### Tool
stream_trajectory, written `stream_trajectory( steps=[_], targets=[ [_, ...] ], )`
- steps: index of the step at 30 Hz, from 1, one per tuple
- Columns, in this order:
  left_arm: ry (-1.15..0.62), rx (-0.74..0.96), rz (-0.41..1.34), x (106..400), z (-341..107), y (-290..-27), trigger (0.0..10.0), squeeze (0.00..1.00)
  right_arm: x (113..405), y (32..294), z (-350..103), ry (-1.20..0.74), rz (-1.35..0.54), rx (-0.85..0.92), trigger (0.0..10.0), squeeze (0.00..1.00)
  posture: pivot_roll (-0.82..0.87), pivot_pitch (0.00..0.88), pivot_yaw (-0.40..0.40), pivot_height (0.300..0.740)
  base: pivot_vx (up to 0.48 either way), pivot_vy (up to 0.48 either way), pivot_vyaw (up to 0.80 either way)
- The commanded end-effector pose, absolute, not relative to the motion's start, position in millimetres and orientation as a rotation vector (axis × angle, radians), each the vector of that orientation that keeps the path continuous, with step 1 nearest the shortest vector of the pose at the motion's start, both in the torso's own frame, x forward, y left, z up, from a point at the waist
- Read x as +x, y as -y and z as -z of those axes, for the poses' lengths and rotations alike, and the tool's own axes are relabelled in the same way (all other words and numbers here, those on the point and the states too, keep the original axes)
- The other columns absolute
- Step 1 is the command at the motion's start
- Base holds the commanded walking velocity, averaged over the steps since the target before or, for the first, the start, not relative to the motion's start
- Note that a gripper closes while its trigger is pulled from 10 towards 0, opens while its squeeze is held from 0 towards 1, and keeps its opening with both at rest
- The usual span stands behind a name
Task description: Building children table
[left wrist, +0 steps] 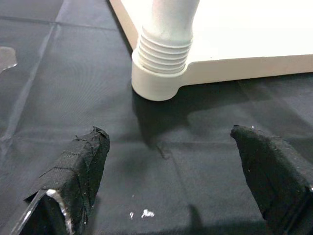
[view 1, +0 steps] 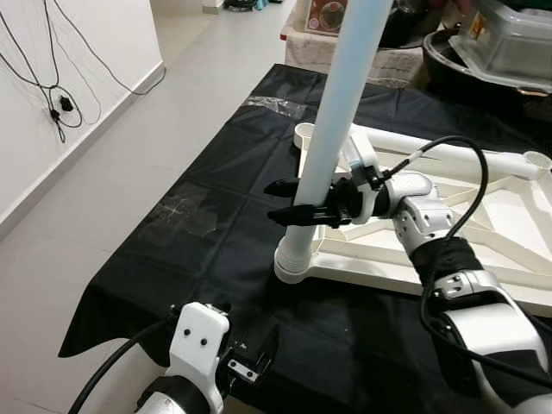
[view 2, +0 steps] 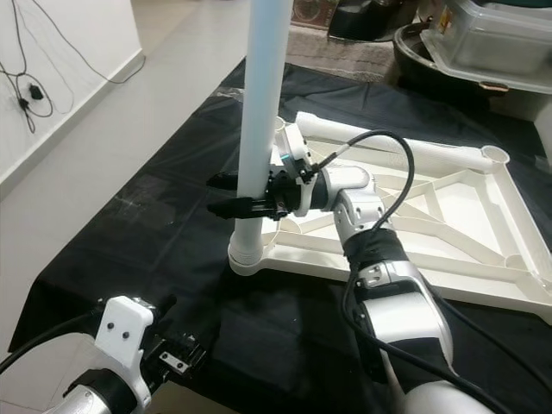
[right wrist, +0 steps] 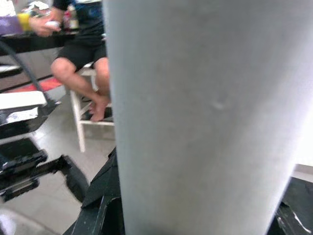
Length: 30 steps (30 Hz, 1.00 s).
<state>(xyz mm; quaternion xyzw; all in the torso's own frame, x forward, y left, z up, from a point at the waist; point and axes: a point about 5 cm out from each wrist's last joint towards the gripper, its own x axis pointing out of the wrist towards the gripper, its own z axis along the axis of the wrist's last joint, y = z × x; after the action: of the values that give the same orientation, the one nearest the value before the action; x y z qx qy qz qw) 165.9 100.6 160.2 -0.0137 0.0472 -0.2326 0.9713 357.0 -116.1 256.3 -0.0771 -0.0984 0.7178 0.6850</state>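
A white children's table top (view 1: 509, 216) lies upside down on a black cloth. A long pale table leg (view 1: 341, 95) stands upright in the near left corner socket (view 1: 293, 259); its threaded end (left wrist: 164, 46) sits in the socket collar. My right gripper (view 1: 274, 201) reaches in from the right and is shut on the leg a little above the socket, one finger on each side. My left gripper (left wrist: 171, 181) hovers low over the cloth in front of that socket, open, with its taped fingers (left wrist: 73, 176) wide apart and nothing between them.
The black cloth (view 1: 216, 198) covers the work table under the table top. Empty corner sockets (view 1: 304, 131) (view 1: 536, 159) sit farther back. Bins and boxes (view 1: 509, 39) crowd the far right. Cables (view 1: 60, 103) hang on the left wall. A seated person's legs (right wrist: 83, 68) show on a white stool.
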Motion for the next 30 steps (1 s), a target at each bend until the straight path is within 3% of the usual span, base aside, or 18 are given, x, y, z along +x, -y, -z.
stream_trajectory(
  steps=[1, 12, 26, 30],
  targets=[
    [-0.118, -0.023, 0.471, 164.5, -155.9, -100.1, 10.0, 0.00, 357.6, 117.9, -230.9, 0.136, -1.545, -0.128, 10.0, 0.00, 0.25, 0.213, -0.075, 0.740, 0.000, 0.000, 0.00],
    [-0.108, -0.023, 0.473, 170.7, -154.4, -99.7, 10.0, 0.00, 348.4, 121.0, -218.0, 0.128, -1.371, -0.157, 10.0, 0.00, 0.23, 0.189, -0.071, 0.740, 0.000, 0.000, 0.00],
    [-0.085, -0.008, 0.475, 184.1, -150.4, -99.2, 10.0, 0.00, 354.5, 115.2, -205.8, -0.046, -0.839, -0.083, 10.0, 0.00, 0.20, 0.142, -0.067, 0.740, 0.000, 0.000, 0.00],
    [-0.079, -0.007, 0.468, 188.1, -147.9, -99.7, 10.0, 0.00, 352.7, 125.4, -198.7, -0.074, -0.517, 0.052, 10.0, 0.00, 0.19, 0.116, -0.071, 0.740, 0.000, 0.000, 0.00]
  ],
)
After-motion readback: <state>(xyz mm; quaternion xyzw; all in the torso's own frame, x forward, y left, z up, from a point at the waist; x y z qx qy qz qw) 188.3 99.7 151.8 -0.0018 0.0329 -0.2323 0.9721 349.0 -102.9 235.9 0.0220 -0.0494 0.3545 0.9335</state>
